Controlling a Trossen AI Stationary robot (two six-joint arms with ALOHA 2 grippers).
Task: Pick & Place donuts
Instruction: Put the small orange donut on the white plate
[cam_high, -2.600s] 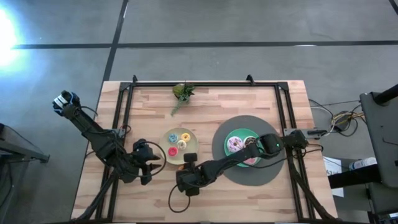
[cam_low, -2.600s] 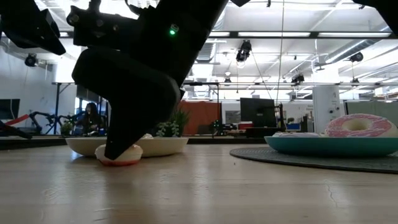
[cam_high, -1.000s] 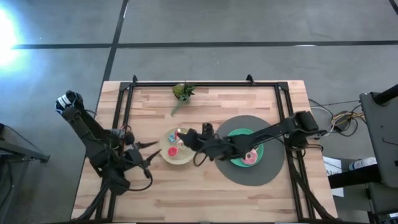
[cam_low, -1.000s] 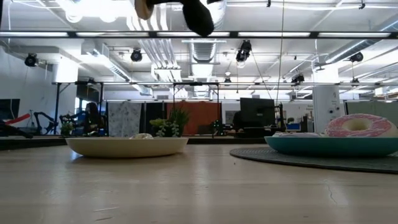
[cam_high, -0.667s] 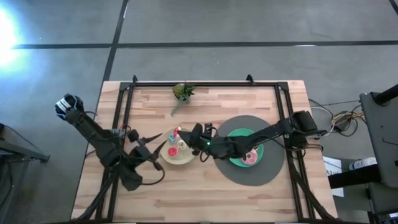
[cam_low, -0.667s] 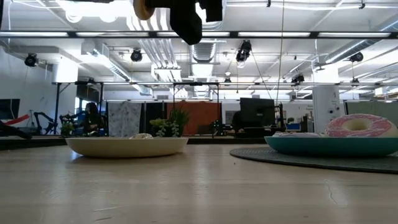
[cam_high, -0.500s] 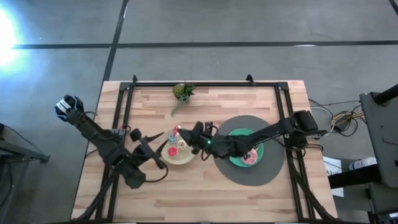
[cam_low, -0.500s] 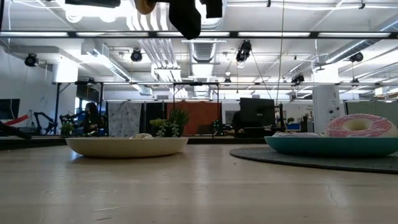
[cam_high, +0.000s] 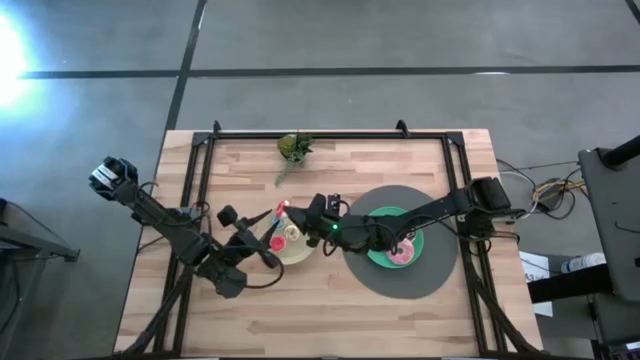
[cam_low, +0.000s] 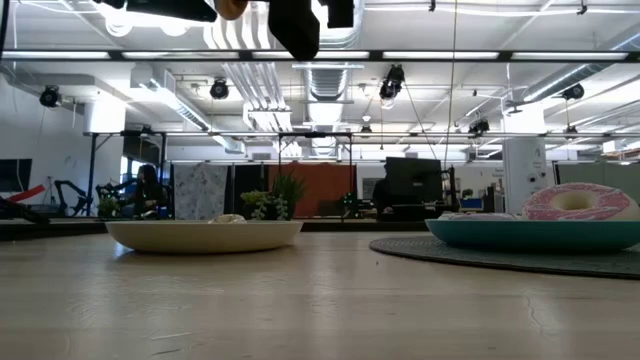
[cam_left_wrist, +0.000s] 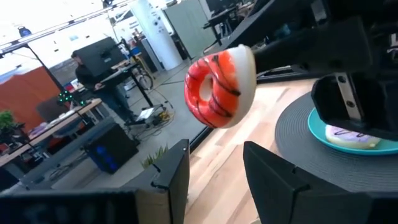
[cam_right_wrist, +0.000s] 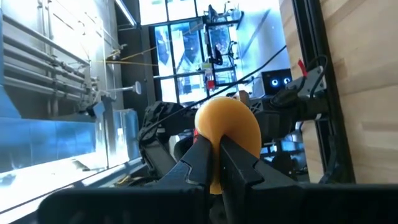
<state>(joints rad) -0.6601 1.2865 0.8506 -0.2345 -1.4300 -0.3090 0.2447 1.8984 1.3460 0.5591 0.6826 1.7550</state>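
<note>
My right gripper (cam_high: 291, 214) reaches in from the table's right and is shut on a mini donut with red icing (cam_left_wrist: 219, 86), high above the beige plate (cam_high: 300, 251). The right wrist view shows the donut's orange underside (cam_right_wrist: 230, 127). My left gripper (cam_left_wrist: 217, 152) stands open just to the left of that donut, pointing at it, with nothing between its fingers. Other mini donuts (cam_high: 292, 235) lie on the beige plate. A pink donut (cam_high: 401, 253) lies on the teal plate (cam_high: 385, 215). My right gripper pinches the mini donut's ring at one side (cam_right_wrist: 219, 144) between its two fingers. The fingers come about level from the table's right. The donut stands on edge, its iced face toward my left gripper, lifted clear above the beige plate.
The teal plate sits on a round dark mat (cam_high: 432, 278) at the right. A small green plant (cam_high: 293, 148) stands near the far edge. A black frame (cam_high: 205, 170) runs along the table's left, far and right sides. Bare wood lies along the near edge.
My left gripper has moved toward the table's right, closing in on the held donut, and stays open. My right gripper has shut on the donut, lifted it high over the beige plate and moved toward the table's far side.
</note>
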